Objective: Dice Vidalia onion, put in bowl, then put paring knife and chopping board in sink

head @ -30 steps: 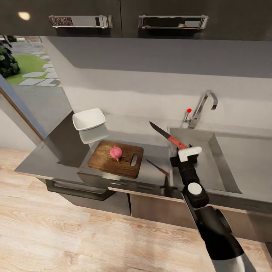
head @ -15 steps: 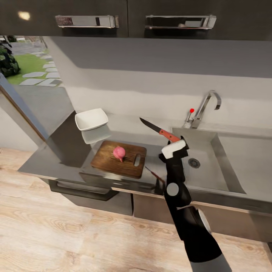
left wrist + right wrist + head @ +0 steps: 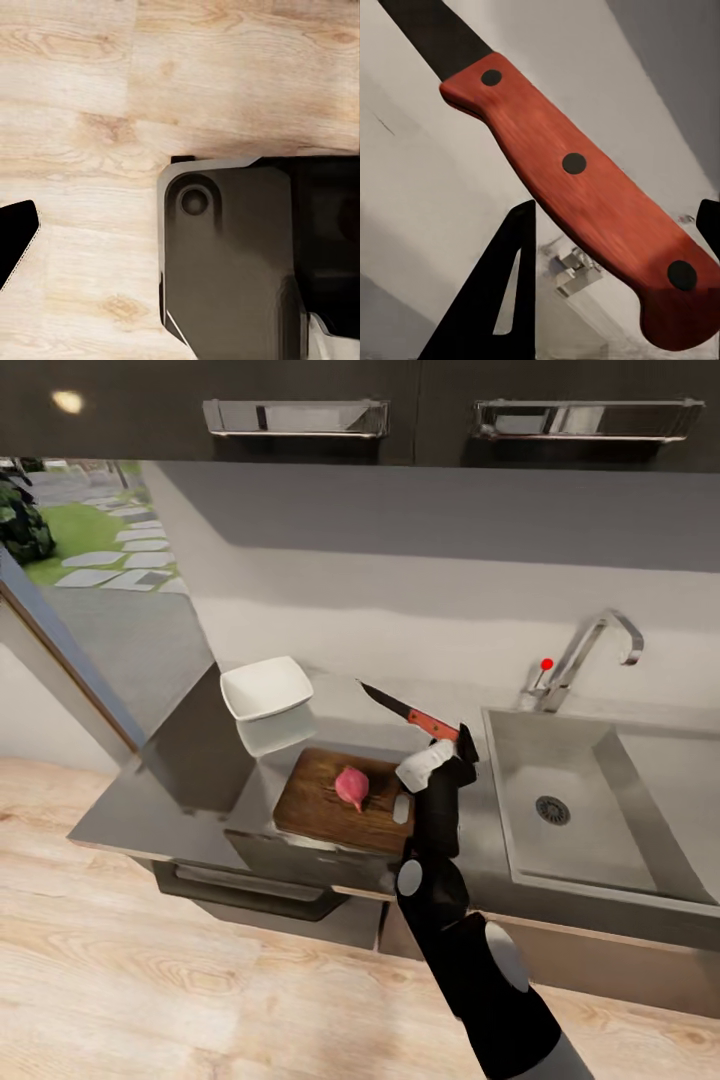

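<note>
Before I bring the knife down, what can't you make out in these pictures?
- Right tool: its grip on the paring knife is masked by the wrist in the head view.
- Chopping board: the near right corner lies behind the arm.
- Left tool: its fingers are mostly out of view; the left wrist view faces the floor.

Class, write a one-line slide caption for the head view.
Right gripper holds the paring knife beside the chopping board bearing the whole Vidalia onion.
</note>
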Tool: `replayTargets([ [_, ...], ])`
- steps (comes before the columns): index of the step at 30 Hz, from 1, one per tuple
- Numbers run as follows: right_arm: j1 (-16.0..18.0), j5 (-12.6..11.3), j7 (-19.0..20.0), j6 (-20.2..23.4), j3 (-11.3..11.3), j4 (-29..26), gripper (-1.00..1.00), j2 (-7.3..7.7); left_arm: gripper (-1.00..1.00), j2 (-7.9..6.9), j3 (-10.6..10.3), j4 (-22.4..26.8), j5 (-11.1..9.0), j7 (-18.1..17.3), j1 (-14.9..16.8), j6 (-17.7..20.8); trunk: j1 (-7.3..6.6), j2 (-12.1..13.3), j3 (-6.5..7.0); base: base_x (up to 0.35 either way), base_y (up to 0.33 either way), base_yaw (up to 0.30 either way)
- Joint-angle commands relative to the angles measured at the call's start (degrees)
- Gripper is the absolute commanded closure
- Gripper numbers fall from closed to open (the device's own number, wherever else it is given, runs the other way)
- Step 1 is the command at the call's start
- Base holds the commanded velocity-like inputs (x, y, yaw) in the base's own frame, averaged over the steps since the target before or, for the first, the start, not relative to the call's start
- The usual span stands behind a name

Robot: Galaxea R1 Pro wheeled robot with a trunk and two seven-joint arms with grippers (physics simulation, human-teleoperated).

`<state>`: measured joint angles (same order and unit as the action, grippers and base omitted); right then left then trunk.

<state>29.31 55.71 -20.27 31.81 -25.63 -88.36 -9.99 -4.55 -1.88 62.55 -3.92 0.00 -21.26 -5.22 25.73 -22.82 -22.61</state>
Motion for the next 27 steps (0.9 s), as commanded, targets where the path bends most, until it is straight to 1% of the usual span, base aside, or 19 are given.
replayTargets([
  [1, 0.0, 0.3, -0.1, 1.4, -0.1, 0.1, 1.00, -0.01, -1.00, -0.06, -0.1, 0.0, -0.4, 0.0, 0.0, -0.1, 0.05, -0.1, -0.08, 0.173, 0.160, 0.000],
  [5, 0.0, 0.2, -0.2, 3.6, -0.2, 0.4, 1.00, -0.01, -1.00, -0.05, -0.1, 0.1, -0.4, 0.0, 0.0, -0.1, 0.05, -0.1, -0.08, 0.132, 0.118, 0.000],
  [10, 0.0, 0.2, -0.2, 4.2, -0.5, 1.9, 1.00, -0.01, -1.00, -0.05, -0.1, 0.0, -0.4, 0.0, 0.0, -0.1, 0.05, -0.1, -0.08, 0.032, 0.029, 0.000],
  [13, 0.0, 0.2, -0.3, 4.6, -1.9, 2.6, 1.00, -0.01, -1.00, -0.03, -0.1, 0.0, -0.4, 0.0, 0.0, -0.1, 0.05, -0.1, -0.08, 0.007, 0.006, 0.000],
  [15, 0.0, 0.1, -0.3, 5.6, -3.1, 2.9, 1.00, -0.01, -1.00, -0.03, -0.1, 0.0, -0.4, 0.0, 0.0, -0.1, 0.05, -0.1, -0.08, 0.002, 0.002, 0.000],
  [19, 0.0, 0.0, -0.3, 6.6, -4.1, 3.0, 1.00, -0.01, -1.00, -0.02, -0.1, -0.1, -0.4, 0.0, 0.0, -0.1, 0.05, -0.1, -0.08, -0.004, 0.000, 0.000],
  [23, 0.0, -0.3, -0.3, 6.9, -4.9, 3.0, 1.00, -0.01, -1.00, -0.03, -0.1, -0.1, -0.4, 0.0, 0.0, -0.1, 0.05, -0.1, -0.08, -0.188, 0.000, 0.000],
  [27, 0.0, -0.5, -0.3, 6.9, -5.1, 3.1, 1.00, -0.01, -1.00, -0.02, -0.1, -0.1, -0.4, 0.0, 0.0, -0.1, 0.05, -0.1, -0.08, -0.211, 0.000, 0.000],
])
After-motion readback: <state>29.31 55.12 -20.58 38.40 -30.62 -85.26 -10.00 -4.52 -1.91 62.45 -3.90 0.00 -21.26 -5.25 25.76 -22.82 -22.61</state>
